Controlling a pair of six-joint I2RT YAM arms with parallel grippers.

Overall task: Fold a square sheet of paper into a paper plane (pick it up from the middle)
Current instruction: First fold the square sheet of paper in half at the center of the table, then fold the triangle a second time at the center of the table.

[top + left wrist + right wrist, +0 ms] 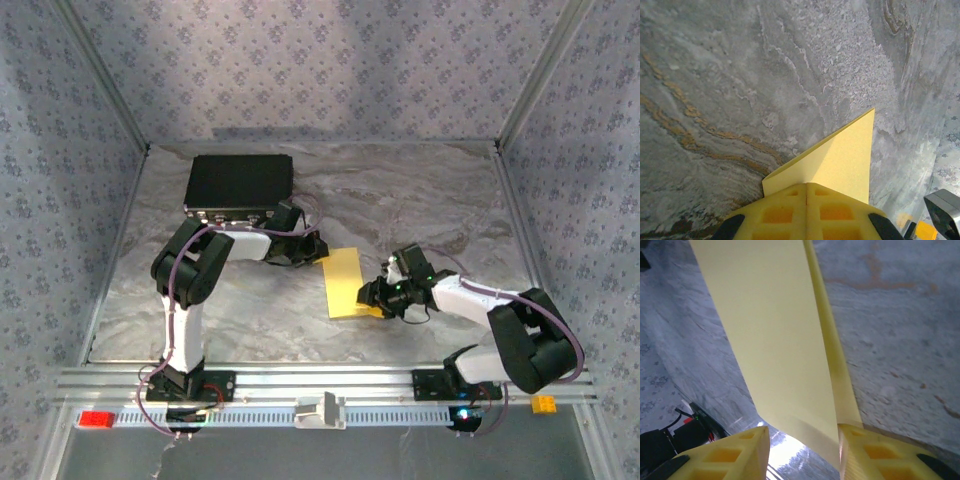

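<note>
L gripper [806, 186]: yellow fingers pressed shut on 1 corner of the thin pale-yellow square sheet of paper [842, 157], prob. anchoring that end. R gripper [802, 432]: jaws apart, straddling the opposite edge, with the paper against 1 finger but unpinched, likely lining up a crease. Sheet looks doubled into a narrow rectangle, mid-table btwn the 2 arms on the grey marbled tabletop [420, 200].

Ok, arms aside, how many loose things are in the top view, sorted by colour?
Yellow: 1, thin pale-yellow paper sheet
Black: 1, black rectangular case
Red: 1, small red brick
Orange-tan: 1, small orange-tan block
White: 1, small white bracket on the front rail
Total: 5
</note>
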